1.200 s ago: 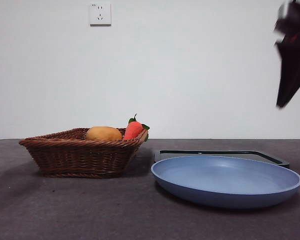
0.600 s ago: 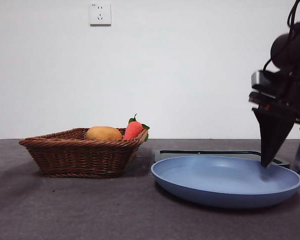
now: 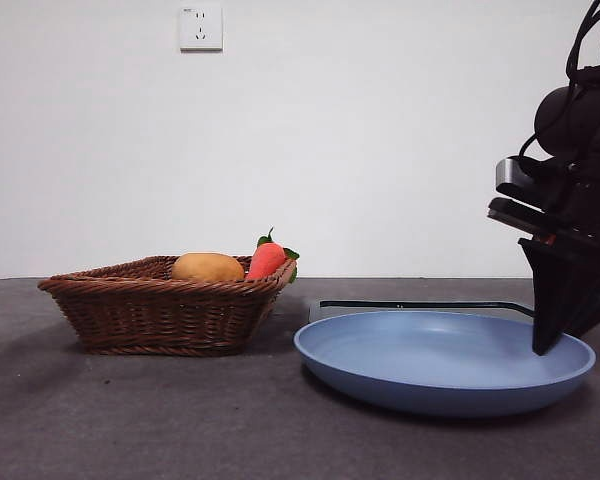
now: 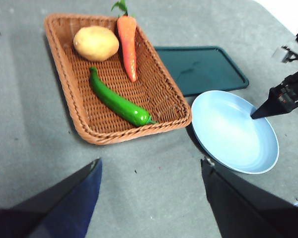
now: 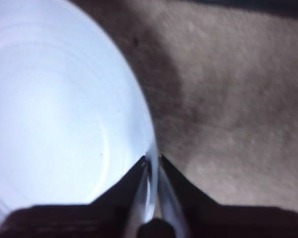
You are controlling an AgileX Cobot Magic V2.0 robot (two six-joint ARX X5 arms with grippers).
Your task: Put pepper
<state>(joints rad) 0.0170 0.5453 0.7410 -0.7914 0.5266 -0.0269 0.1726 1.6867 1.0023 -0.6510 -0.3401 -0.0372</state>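
Pepper (image 4: pixel 118 102): green, lying slantwise in the basket (image 4: pixel 64 82), on the weave between the potato (image 4: pixel 96 43) and the near rim.
Carrot (image 4: pixel 128 43): in the same basket, beside the potato, leaves at the far wall.
Plate (image 3: pixel 380 375): blue, on the counter (image 3: pixel 160 420) just beside the basket; dark tray (image 4: pixel 203 69) behind it.
Right claw (image 5: pixel 152 161): jaws nearly together, pinching the plate's rim at its edge away from the basket.
Left claw (image 4: pixel 149 166): jaws spread wide, holding nothing, above the counter near the basket.
Wall socket (image 3: pixel 200 28): on the white wall.
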